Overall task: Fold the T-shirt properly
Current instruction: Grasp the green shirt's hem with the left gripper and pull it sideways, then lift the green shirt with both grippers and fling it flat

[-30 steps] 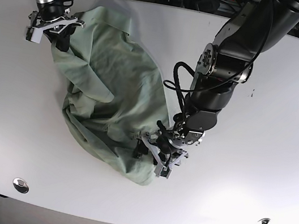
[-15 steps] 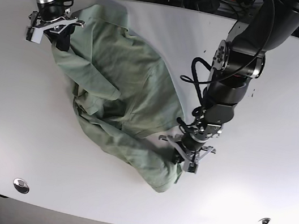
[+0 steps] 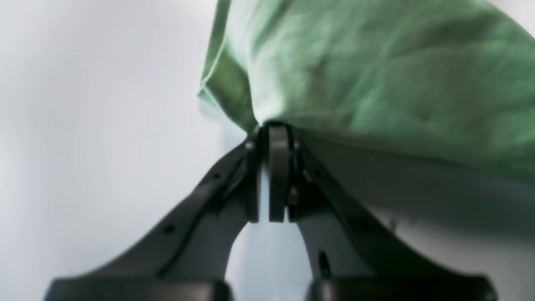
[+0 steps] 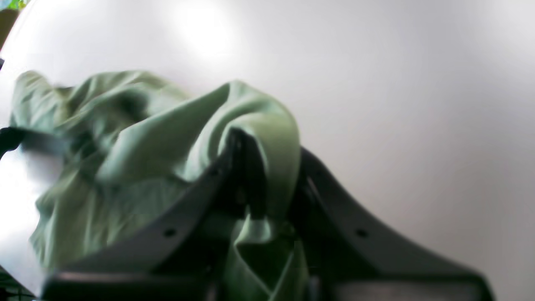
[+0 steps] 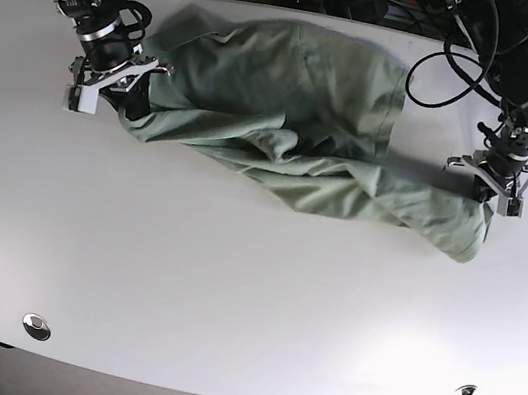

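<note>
— Shirt is strung across the upper half of the table, bunched, not flat.

— Both grippers pinch it: left gripper upper right, right gripper upper left. Spreading stage; next, pull taut and lay flat.

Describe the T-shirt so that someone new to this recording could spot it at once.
Look at the white table in the base view: along its far half a pale green T-shirt lies stretched sideways between the two arms. The right pincer grips one end, the left pincer the other. It is the only cloth and the only coloured thing there, crumpled and not yet folded.
</note>
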Robot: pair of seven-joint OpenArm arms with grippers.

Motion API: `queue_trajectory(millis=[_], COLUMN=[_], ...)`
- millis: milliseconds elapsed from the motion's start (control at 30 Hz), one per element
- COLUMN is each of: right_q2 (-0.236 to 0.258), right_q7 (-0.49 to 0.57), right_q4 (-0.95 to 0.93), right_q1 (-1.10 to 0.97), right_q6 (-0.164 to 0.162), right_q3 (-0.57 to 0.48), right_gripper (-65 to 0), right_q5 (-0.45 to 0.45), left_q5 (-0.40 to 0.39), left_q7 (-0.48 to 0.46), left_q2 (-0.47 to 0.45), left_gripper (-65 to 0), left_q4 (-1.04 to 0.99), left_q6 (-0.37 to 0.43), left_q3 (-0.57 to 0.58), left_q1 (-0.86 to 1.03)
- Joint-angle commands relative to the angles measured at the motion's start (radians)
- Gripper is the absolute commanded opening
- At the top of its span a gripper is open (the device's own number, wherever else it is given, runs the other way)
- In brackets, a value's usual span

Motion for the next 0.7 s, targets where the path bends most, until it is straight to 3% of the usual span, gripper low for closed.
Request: queue_trajectory(millis=[33,100,167,200,267,400,533,700], right_q2=[0.011,0.011,0.011,0.011,0.011,0.011,0.011,0.011], right_q7=[0.006,0.006,0.006,0.006,0.006,0.006,0.006,0.006], right_q4=[0.011,-0.01,-0.024,-0.029,-0.03,-0.03,-0.03,-0.03], right_q1=[0.029,0.051,0.064,0.069,0.069,0.069,0.064,0.063], right_q6=[0.007,0.007,0.007,0.007,0.007,0.007,0.007,0.007], right_q3=[0.005,0.005,0.005,0.005,0.004,0.004,0.004,0.004], right_gripper=[-62.9,-62.9,-62.9,-62.9,-62.9,-62.9,-62.9,-62.9], right_q5=[0.008,0.008,0.008,0.008,0.008,0.008,0.008,0.009], left_q5=[-0.007,-0.007,-0.008,-0.01,-0.028,-0.145,-0.117,-0.09], left_q7=[0.008,0.035,0.075,0.098,0.109,0.176,0.244,0.244], left_q2=[-0.007,-0.007,-0.004,-0.001,-0.001,-0.027,-0.073,-0.141], left_gripper=[-65.0,-62.8,-51.8,-42.8,-36.0,-35.3,-35.1,-35.1], left_q4=[0.06,0.103,0.161,0.209,0.266,0.32,0.207,-0.152], left_q6=[-0.016,-0.018,-0.018,-0.018,-0.03,-0.073,-0.073,-0.078], left_q3=[-0.029,-0.032,-0.038,-0.038,-0.035,-0.03,0.011,0.128], left_q1=[0.005,0.019,0.024,0.024,0.024,-0.007,-0.154,-0.345])
